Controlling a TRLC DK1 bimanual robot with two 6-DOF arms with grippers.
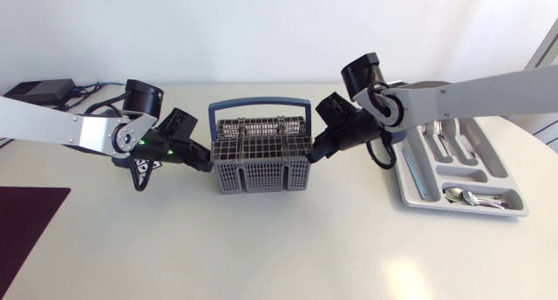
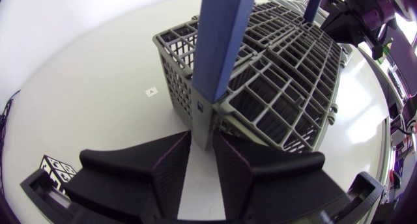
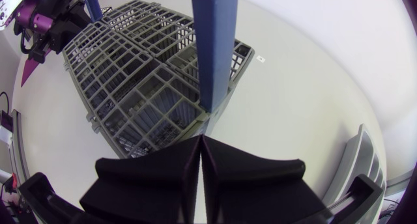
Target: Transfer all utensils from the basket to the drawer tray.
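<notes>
A grey wire basket [image 1: 260,165] with a blue handle [image 1: 259,102] stands at the table's middle; I see no utensil in it. My left gripper [image 1: 209,160] is at its left end. In the left wrist view the fingers [image 2: 172,162] press from both sides on the grey handle mount [image 2: 203,123]. My right gripper [image 1: 312,152] is at the right end, its fingers [image 3: 176,165] shut together with the tips against the basket's wall [image 3: 130,74] below the handle [image 3: 212,42]. The grey drawer tray [image 1: 514,182] at the right holds spoons [image 1: 471,195] and other cutlery [image 1: 445,143].
A dark mat [image 1: 26,221] lies at the front left corner. A black box [image 1: 39,91] with cables sits at the back left. A small marker cube [image 1: 144,169] stands under my left arm.
</notes>
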